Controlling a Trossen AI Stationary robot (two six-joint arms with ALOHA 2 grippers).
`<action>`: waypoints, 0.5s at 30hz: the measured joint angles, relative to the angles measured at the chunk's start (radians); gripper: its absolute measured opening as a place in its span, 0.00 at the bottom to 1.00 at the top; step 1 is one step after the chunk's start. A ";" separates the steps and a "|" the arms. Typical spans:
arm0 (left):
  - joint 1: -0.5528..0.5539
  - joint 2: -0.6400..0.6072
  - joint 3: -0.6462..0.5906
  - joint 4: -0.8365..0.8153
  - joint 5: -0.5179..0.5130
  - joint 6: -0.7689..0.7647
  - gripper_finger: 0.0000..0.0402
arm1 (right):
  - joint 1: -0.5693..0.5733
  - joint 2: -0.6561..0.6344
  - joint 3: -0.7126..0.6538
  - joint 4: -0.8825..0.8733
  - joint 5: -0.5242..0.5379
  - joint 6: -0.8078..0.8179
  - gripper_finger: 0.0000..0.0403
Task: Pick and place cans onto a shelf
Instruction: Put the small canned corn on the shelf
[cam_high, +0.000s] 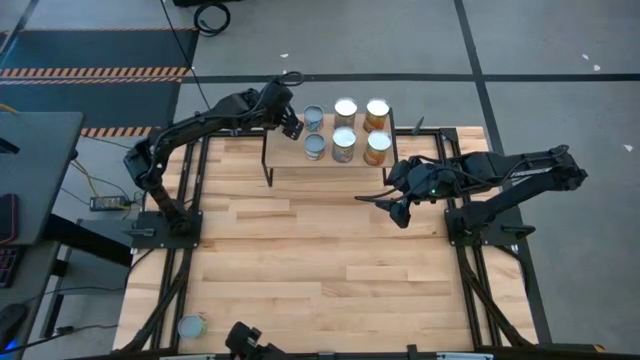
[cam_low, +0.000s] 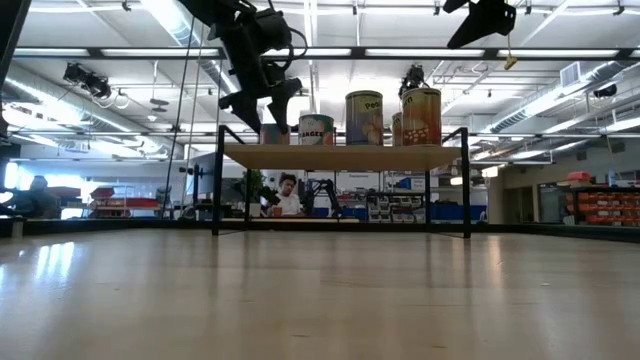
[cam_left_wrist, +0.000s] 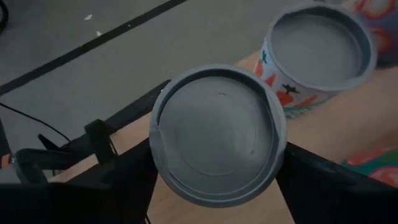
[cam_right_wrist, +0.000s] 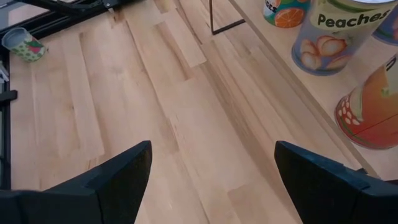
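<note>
The left pincer (cam_high: 292, 124) stands over the shelf (cam_high: 290, 155), its jaws spread either side of a can (cam_left_wrist: 217, 134) resting there, likely just released, while the right pincer (cam_high: 398, 212) hangs open, empty, above the desk (cam_high: 300, 260).

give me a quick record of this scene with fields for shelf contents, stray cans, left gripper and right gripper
shelf: six cans standing upright in two rows
stray can: one, on the table's near left corner
left gripper: at the shelf's left end, fingers either side of the far-row can; grip or release unclear
right gripper: open, empty, above the table in front of the shelf
</note>
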 joint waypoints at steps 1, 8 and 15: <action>0.000 0.000 0.000 0.002 -0.005 -0.009 0.73 | 0.000 0.000 0.000 0.000 -0.002 0.000 0.86; 0.001 0.000 0.000 -0.003 -0.006 -0.022 0.80 | 0.000 0.000 0.000 -0.001 -0.024 0.029 0.86; 0.001 0.000 0.000 -0.003 -0.006 -0.024 0.86 | 0.000 0.000 0.000 -0.001 -0.025 0.053 0.86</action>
